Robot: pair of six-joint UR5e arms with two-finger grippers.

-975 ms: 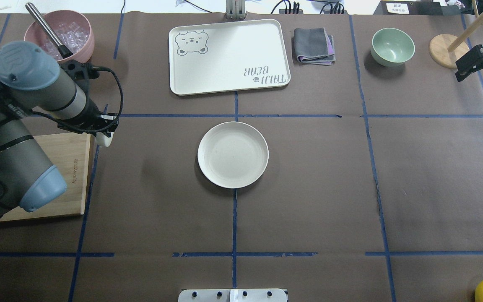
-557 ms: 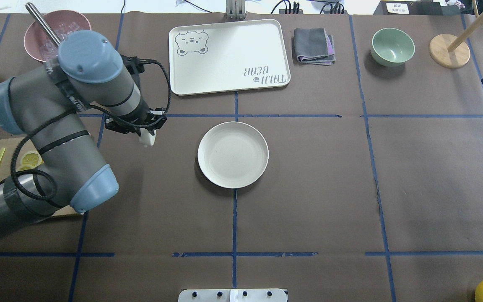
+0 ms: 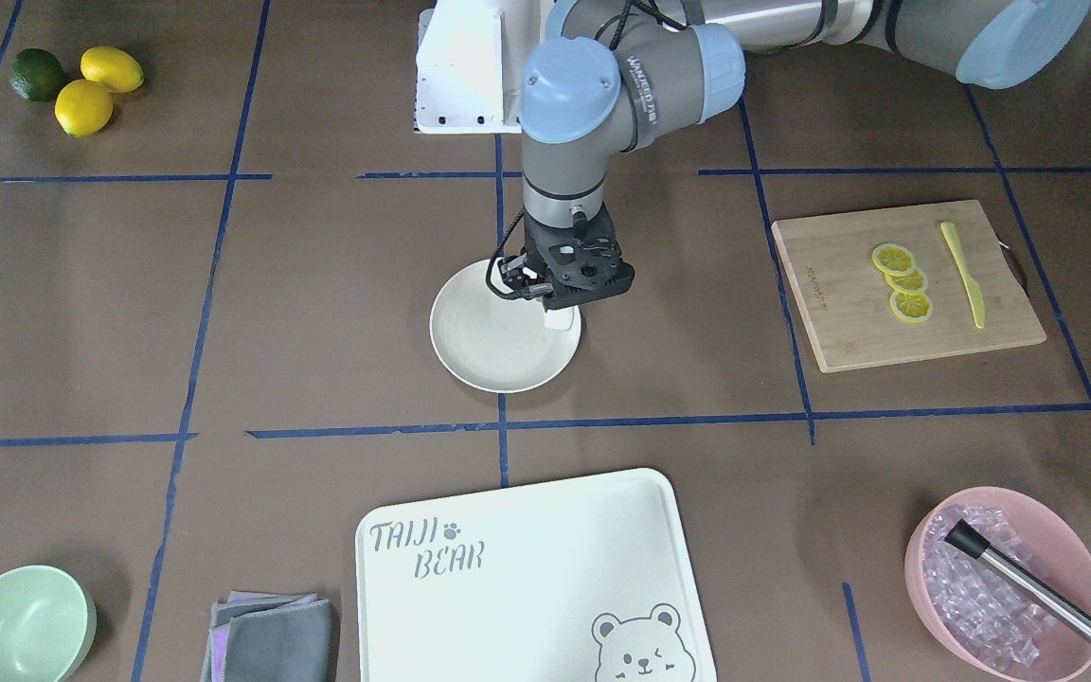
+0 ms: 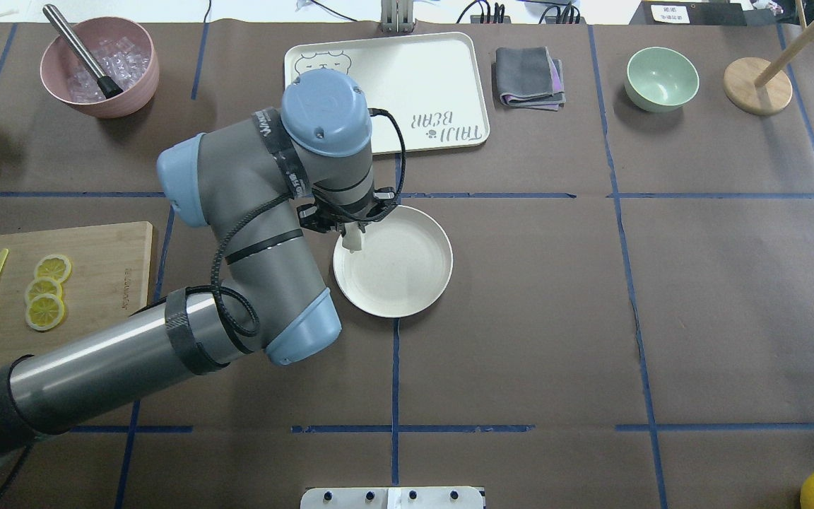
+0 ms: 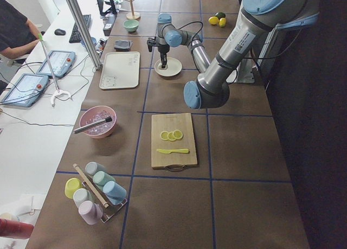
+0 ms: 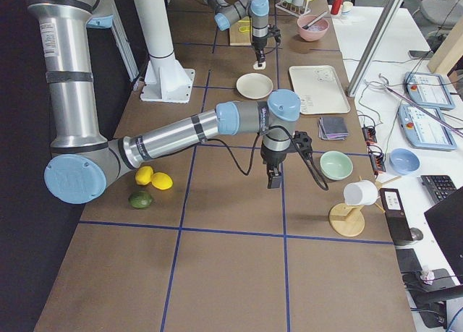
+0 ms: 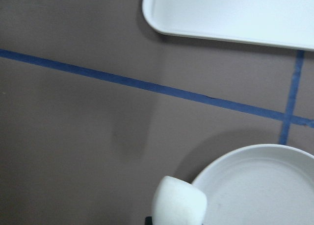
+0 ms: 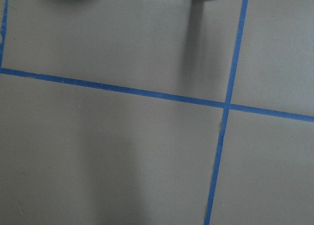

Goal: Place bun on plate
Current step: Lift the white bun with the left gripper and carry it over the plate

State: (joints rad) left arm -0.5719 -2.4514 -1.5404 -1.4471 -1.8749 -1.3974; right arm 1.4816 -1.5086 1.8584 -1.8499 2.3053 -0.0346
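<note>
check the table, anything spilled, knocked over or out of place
Nothing stands out. The left gripper holds the bun above the edge of the plate, the lemon slices lie in a row on the cutting board, the pink bowl and the green bowl stand upright and the cloth is folded.

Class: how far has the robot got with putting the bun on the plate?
Done: the bun is picked up, clamped in the left gripper. In hand: it hangs over the plate, near the rim on the robot's left. Left: probably lowering it and opening the gripper.
</note>
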